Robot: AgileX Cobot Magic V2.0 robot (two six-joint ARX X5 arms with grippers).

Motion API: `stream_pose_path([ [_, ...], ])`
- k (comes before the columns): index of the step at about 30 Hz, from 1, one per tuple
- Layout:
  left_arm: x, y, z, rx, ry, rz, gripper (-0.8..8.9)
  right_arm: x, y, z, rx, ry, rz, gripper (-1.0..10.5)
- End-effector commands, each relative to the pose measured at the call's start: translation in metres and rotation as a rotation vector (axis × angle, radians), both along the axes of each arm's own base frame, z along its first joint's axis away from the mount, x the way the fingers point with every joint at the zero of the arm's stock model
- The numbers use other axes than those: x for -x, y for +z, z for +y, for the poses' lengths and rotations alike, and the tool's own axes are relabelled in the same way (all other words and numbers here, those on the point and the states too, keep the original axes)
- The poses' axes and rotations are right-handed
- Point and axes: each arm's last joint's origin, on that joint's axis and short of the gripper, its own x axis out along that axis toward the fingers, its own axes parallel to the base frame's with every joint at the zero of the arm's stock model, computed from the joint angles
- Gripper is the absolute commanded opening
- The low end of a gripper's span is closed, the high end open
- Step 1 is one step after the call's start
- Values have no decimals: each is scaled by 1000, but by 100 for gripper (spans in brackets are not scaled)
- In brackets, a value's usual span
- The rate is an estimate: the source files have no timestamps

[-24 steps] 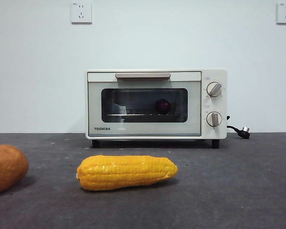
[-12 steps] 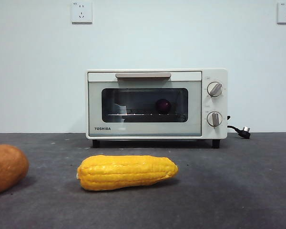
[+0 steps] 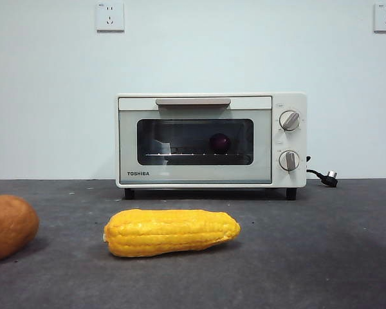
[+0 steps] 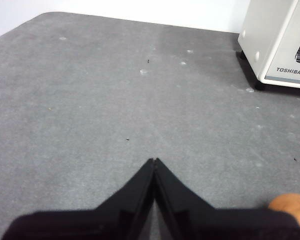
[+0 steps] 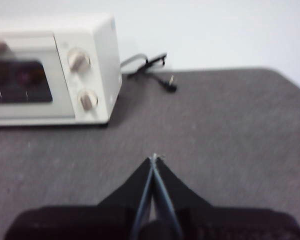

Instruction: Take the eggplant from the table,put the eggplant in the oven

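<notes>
Inside, the eggplant sits on the wire rack behind the closed glass door of the oven, seen end-on. The left gripper and right gripper both hang clenched and empty above the desk, well apart from the corn cob.

Through the oven door glass I see the eggplant only end-on, a small dark purple blob; its length is hidden. The orange-brown vegetable is cut off by the front view's left edge. My right wrist view is blurred, so the oven's knobs look soft.
</notes>
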Motion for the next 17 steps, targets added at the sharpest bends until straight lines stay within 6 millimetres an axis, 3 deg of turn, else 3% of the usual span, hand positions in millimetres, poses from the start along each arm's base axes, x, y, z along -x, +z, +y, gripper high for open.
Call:
stream_pose_path([
  [1, -1, -3, 0, 10, 5, 10, -4, -3, -13, 1, -7, 16, 32, 1],
  [9, -2, -5, 0, 10, 5, 27, -4, -10, -41, 2, -21, 30, 101, 1],
  [17, -2, -5, 0, 10, 5, 34, -4, -14, -43, 2, -29, 32, 19, 1],
])
